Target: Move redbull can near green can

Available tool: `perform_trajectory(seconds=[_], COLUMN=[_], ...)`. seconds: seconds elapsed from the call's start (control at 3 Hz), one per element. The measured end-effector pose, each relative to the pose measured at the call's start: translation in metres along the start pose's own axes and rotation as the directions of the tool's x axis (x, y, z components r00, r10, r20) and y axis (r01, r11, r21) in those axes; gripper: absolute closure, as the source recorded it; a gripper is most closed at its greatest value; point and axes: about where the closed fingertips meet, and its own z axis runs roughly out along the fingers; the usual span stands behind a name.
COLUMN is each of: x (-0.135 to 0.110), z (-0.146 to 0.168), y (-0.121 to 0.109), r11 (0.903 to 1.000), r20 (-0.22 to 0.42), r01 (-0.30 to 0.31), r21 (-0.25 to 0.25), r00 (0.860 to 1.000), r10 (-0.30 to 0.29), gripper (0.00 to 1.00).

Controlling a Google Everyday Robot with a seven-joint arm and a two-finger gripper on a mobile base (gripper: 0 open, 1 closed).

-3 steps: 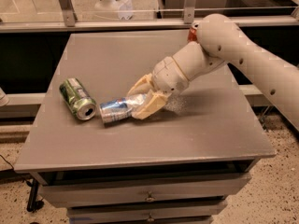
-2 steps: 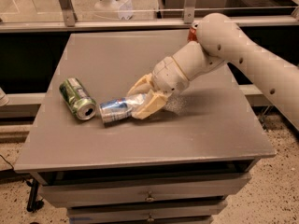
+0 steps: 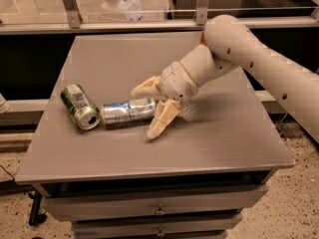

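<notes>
The redbull can [image 3: 127, 111] lies on its side on the grey table [image 3: 224, 133], left of the middle. Its left end almost touches the green can [image 3: 79, 106], which also lies on its side with its silver top toward the front. My gripper [image 3: 143, 112] is at the redbull can's right end. Its cream fingers [image 3: 162, 121] are spread open, one behind the can and one in front of it. The can rests on the table and is not clamped.
The white arm [image 3: 249, 59] reaches in from the right over the table's right half. The table's drawer fronts [image 3: 159, 210] show below its front edge. A glass rail and floor lie behind the table.
The fingers have spread apart off the redbull can, which now lies free on the table. Both cans have stayed about where they were.
</notes>
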Motion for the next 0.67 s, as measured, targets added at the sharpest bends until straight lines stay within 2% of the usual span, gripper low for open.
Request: perform_trajectory(seconds=[0.67], x=[-0.0015], z=[0.0171], y=[0.0059], r11=[0.9979], r20=[-0.002], r01=[-0.003], r21=[-0.065], r00=[1.000], r10=[0.003], gripper=[0.00])
